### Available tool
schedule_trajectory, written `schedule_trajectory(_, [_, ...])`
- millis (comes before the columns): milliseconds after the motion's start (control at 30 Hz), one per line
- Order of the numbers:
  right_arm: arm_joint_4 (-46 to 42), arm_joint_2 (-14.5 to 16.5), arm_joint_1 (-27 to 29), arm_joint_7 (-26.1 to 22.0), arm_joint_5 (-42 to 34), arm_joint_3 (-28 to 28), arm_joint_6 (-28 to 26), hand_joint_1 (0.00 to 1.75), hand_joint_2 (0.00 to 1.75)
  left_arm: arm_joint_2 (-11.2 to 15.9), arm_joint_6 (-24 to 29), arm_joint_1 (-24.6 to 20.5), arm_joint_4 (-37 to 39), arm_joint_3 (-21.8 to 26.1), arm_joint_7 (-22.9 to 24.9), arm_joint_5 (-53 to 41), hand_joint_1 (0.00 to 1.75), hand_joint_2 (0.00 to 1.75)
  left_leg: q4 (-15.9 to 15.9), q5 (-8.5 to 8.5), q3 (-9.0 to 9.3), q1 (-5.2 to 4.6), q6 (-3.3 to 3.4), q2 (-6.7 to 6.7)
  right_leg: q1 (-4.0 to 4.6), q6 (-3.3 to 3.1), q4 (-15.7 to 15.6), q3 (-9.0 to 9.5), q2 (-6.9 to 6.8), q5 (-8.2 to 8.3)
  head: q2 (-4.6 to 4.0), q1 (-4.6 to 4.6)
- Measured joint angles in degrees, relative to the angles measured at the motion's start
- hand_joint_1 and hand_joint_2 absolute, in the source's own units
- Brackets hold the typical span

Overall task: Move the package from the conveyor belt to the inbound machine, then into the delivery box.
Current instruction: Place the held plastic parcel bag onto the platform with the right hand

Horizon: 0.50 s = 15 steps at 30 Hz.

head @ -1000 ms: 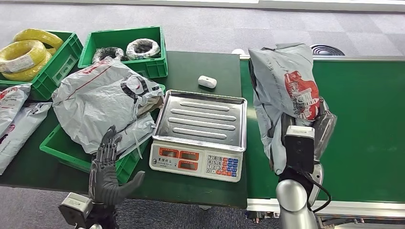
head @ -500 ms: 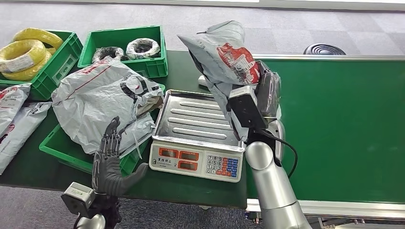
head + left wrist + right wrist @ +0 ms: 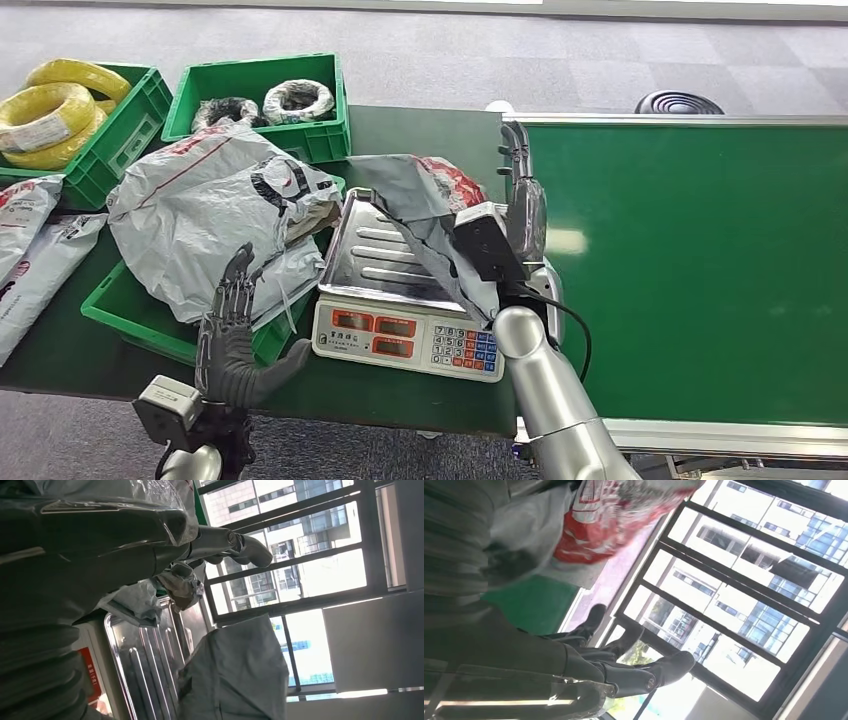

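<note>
1. My right hand (image 3: 522,205) stands at the right edge of the weighing scale (image 3: 415,275), fingers spread and pointing away from me, holding nothing that I can make out.
2. The grey package (image 3: 425,205) with the red print is still dropping onto the scale's steel tray, its far part in the air past the ribbed pan's far edge and its near right corner hanging over the keypad side. It touches or sits just beside my right wrist; I cannot tell which.
3. My left hand (image 3: 232,335) is held up, open, fingers apart, at the near edge of the table, just in front of the green delivery box (image 3: 125,315), which is heaped with grey mail bags (image 3: 215,205).
4. The conveyor belt (image 3: 700,260) to the right carries no parcel where I can see it.
5. My reading: the first leg is nearly done, with the package dropping onto the inbound machine, and the next step is the weighing.
6. Next I would need to draw my right hand clear so the reading is true, then grip the package again and carry it left into the green box. The slack bag may snag on the tray rim.
</note>
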Motion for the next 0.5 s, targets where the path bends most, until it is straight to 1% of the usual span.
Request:
schedule_trajectory(200, [-0.6, -0.02, 2.41, -0.75, -1.11, 0.01, -1.07, 0.0, 1.75, 0.31, 0.13, 0.08, 0.17, -0.05, -0.02, 0.22, 0.0, 1.75, 0.0, 0.0, -0.07, 0.0, 0.0, 0.01, 0.0, 0.0, 0.0, -0.08, 0.0, 0.0, 0.0, 0.01])
schedule_trajectory(500, [-7.8, -0.69, 8.48, -0.8, -4.26, -0.03, -0.69, 0.0, 1.75, 0.99, 1.54, -0.42, -0.26, 0.13, -0.02, -0.21, 0.0, 1.75, 0.0, 0.0, -0.07, 0.0, 0.0, 0.0, 0.0, 0.0, -0.01, -0.08, 0.0, 0.0, 0.0, 0.01])
